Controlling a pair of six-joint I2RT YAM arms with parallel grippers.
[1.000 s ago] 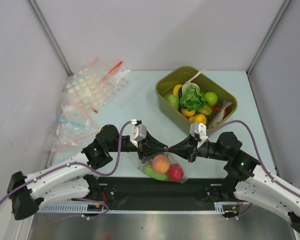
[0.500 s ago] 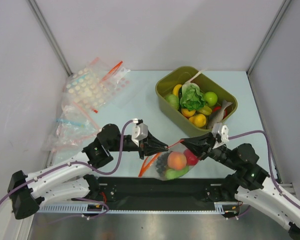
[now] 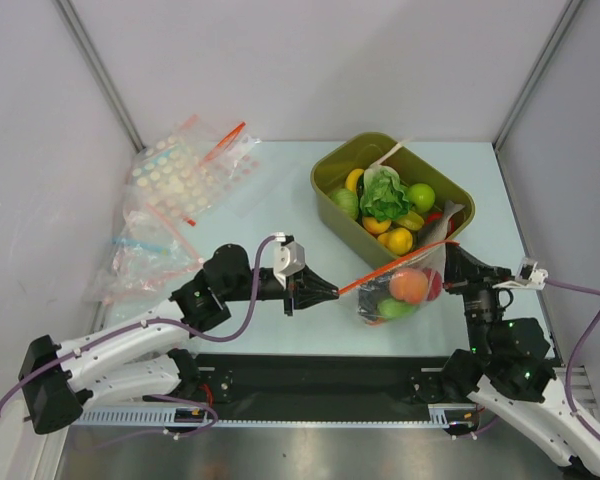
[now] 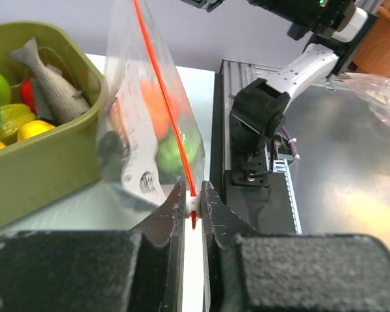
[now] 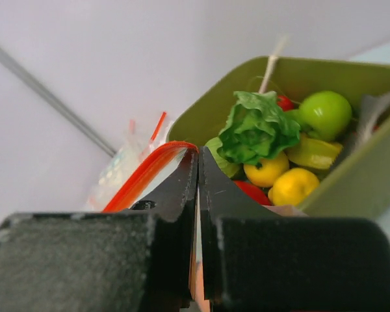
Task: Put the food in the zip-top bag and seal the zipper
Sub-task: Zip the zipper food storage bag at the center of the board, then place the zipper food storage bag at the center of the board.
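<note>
Left gripper (image 4: 193,195): I have its jaws pinched almost together on the left end of the zipper (image 3: 392,268), with only the strip between them. A thin hold on a slick strip is my first worry.

Zip-top bag (image 3: 380,300): it hangs off the table between my two arms, carried only by its top edge and tilted up toward the right.

Food (image 3: 409,285): a peach-orange piece, a red one and a green one sit bunched in the bag's belly. Their weight pulls straight down on both pinches. If either one slips, the bag swings or drops.

Seal: I cannot tell whether the tracks are pressed together along the full length. If a gap remains, a drop could spill the pieces onto the table.

Right gripper (image 5: 198,170): it is clamped shut on the other end of the zipper, held higher than the left. If I pull the arms further apart, I judge the taut strip could tear free of one grip.

Tub (image 3: 330,170): its near rim sits just beside the right gripper and the bag's upper corner. Any move away from me risks snagging the plastic or knocking the rim.

Spotted bags (image 3: 185,180): these lie well apart at the far left and pose no hazard.
</note>
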